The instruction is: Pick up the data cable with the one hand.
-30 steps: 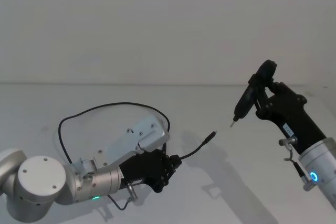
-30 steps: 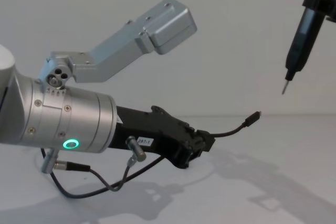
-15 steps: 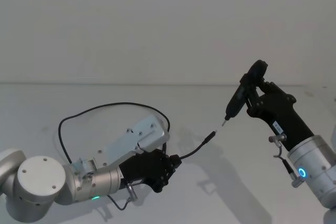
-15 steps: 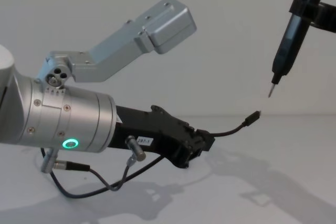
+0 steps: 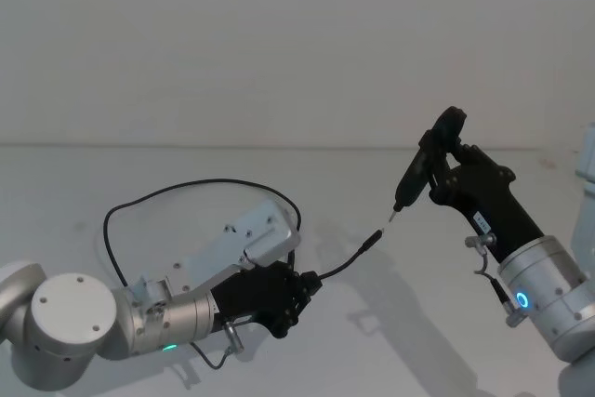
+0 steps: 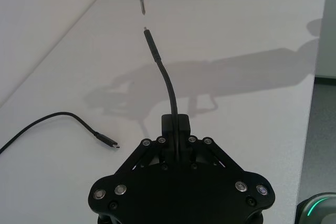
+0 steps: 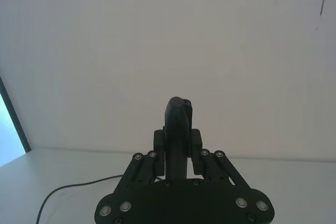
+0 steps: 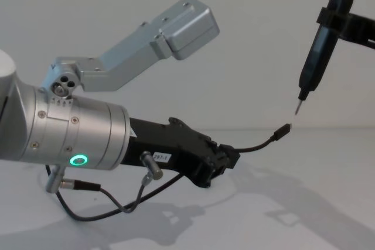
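My left gripper (image 5: 303, 287) is low over the white table and shut on the data cable (image 5: 346, 265), a thin black cable. A short stretch rises from its fingers to a small plug (image 8: 285, 129). In the left wrist view the cable (image 6: 168, 85) runs up from the gripper (image 6: 177, 127), and its other plug (image 6: 106, 141) lies on the table. The rest (image 5: 186, 188) loops behind the left arm. My right gripper (image 5: 448, 172) is shut on a slim black pen-like tool (image 8: 317, 55). Its metal tip (image 6: 141, 3) hangs just above the raised plug, a small gap apart.
A silver camera bracket (image 8: 176, 33) juts above the left wrist, and a short dark wire (image 8: 117, 205) droops under it. The table's edge (image 6: 315, 77) runs close beside the left gripper. A plain wall (image 5: 279, 44) stands behind.
The right arm has moved left and down, bringing the tool's tip from well clear of the plug to just above it. The left gripper and the cable have stayed put.
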Robot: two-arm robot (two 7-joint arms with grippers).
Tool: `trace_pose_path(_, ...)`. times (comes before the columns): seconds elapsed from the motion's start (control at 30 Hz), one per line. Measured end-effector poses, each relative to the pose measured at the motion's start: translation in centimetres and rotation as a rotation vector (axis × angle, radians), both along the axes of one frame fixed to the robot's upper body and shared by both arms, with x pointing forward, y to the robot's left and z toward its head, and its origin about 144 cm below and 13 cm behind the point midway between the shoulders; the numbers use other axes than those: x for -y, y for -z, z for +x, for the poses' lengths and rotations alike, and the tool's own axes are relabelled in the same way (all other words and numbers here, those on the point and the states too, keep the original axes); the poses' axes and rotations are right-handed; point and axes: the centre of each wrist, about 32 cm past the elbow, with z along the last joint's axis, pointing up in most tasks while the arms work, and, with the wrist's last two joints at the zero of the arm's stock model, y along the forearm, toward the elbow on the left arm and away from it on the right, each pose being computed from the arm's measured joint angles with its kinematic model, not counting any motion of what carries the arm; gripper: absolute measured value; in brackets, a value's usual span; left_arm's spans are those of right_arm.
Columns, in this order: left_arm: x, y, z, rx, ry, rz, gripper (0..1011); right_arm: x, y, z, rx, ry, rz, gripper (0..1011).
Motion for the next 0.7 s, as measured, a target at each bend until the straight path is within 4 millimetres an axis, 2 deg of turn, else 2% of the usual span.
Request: trace_pose_path(0.7,0.00,0.00,0.00,0.000,0.000,0.000,56,-0.39,0.57,0.54,-0.033,-0.006,-0.038,279)
